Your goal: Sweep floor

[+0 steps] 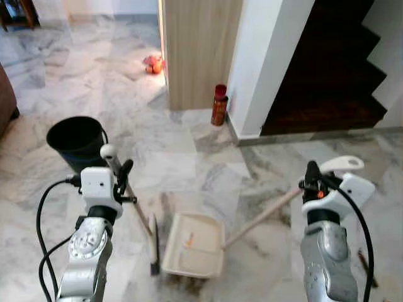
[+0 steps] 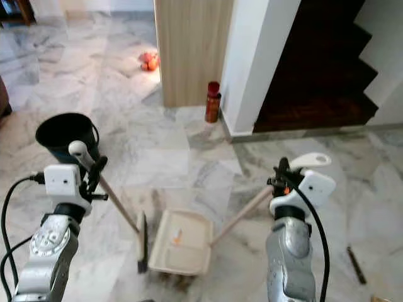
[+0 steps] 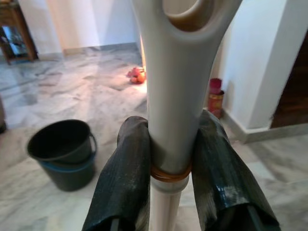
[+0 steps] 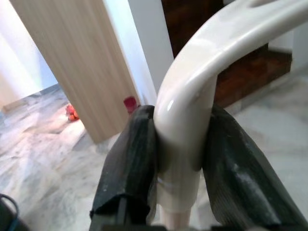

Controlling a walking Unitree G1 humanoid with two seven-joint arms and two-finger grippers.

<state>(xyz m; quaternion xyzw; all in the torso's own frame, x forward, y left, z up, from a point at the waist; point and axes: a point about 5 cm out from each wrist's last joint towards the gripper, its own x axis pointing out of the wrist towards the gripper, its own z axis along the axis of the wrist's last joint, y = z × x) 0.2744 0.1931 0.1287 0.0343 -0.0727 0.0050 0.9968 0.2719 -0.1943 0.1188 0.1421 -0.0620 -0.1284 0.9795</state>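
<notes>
My left gripper (image 1: 121, 171) is shut on the cream handle of a broom (image 1: 133, 207), whose dark brush head (image 1: 153, 244) rests on the marble floor beside the dustpan. The cream dustpan (image 1: 194, 245) lies flat on the floor between my arms, with a small orange scrap (image 1: 189, 239) inside. Its long handle (image 1: 261, 217) slants up to my right gripper (image 1: 313, 178), which is shut on the handle's looped top (image 1: 342, 164). In the left wrist view the fingers (image 3: 126, 173) clamp the broom handle (image 3: 173, 96). The right wrist view has the fingers (image 4: 132, 159) squeezing the dustpan handle (image 4: 185, 130).
A black bucket (image 1: 77, 141) stands on the floor at my left front. A red bottle (image 1: 219, 105) stands by the white wall corner (image 1: 264, 69). Orange objects (image 1: 153, 64) lie beyond the wooden panel (image 1: 200, 50). Dark stairs (image 1: 334, 69) rise at the right. A dark stick (image 1: 366, 265) lies at right.
</notes>
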